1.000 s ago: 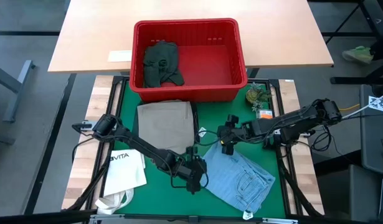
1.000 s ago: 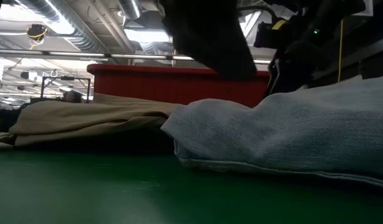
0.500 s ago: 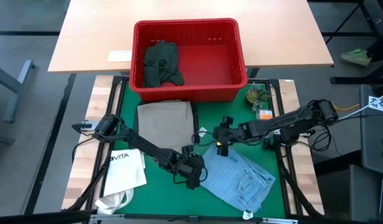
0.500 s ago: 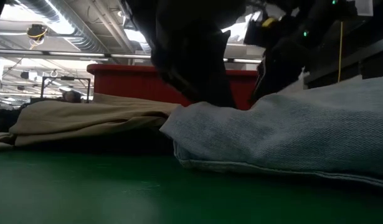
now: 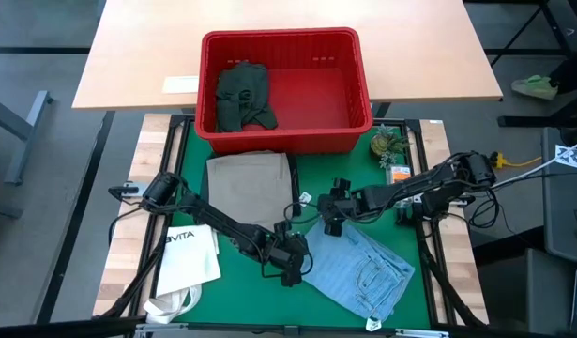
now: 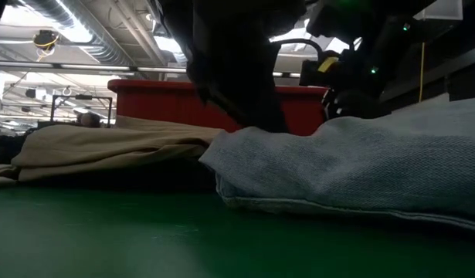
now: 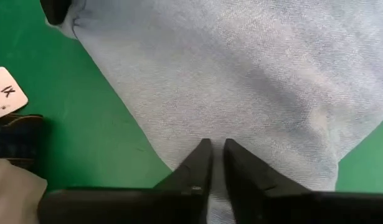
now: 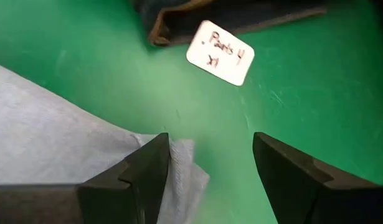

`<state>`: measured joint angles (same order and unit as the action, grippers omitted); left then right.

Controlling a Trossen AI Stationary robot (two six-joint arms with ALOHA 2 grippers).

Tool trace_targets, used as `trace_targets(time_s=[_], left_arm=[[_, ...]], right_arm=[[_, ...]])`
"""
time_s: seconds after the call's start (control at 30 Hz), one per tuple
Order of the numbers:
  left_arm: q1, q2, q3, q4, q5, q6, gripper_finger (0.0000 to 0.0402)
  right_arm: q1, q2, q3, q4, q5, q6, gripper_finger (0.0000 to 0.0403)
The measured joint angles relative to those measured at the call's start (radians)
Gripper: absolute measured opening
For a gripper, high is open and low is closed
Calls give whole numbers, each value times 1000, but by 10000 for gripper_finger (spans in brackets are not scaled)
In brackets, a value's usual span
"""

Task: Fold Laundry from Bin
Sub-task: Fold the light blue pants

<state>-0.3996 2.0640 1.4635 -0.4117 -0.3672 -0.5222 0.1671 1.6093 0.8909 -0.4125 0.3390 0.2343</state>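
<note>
Pinching the left edge of the light blue denim jeans (image 5: pixel 358 268), the left gripper (image 5: pixel 293 263) sits clenched on the cloth; its wrist view shows 2 fingers (image 7: pixel 200 165) nearly together over denim. The right gripper (image 5: pixel 332 218) hovers spread wide at the jeans' upper corner, beside a white paper tag (image 8: pixel 220 53). Bare green table mat (image 5: pixel 246 305) lies near the front edge. Folded khaki trousers (image 5: pixel 249 186) lie just in front of the red slotted plastic bin (image 5: pixel 363 89), which holds 1 dark green garment (image 5: pixel 243 96).
</note>
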Motion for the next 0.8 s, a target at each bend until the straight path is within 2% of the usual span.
trace_targets(time_s=[0.1, 0.6, 0.8], left_arm=[[0, 0, 0, -1, 25, -1, 6], [-7, 61, 3, -11, 68, -68, 1], [-10, 61, 2, -15, 78, -71, 0]], right_arm=[[1, 0, 0, -21, 21, 4, 232], [1, 0, 0, -174, 50, 27, 232], [0, -34, 41, -235, 74, -44, 232]])
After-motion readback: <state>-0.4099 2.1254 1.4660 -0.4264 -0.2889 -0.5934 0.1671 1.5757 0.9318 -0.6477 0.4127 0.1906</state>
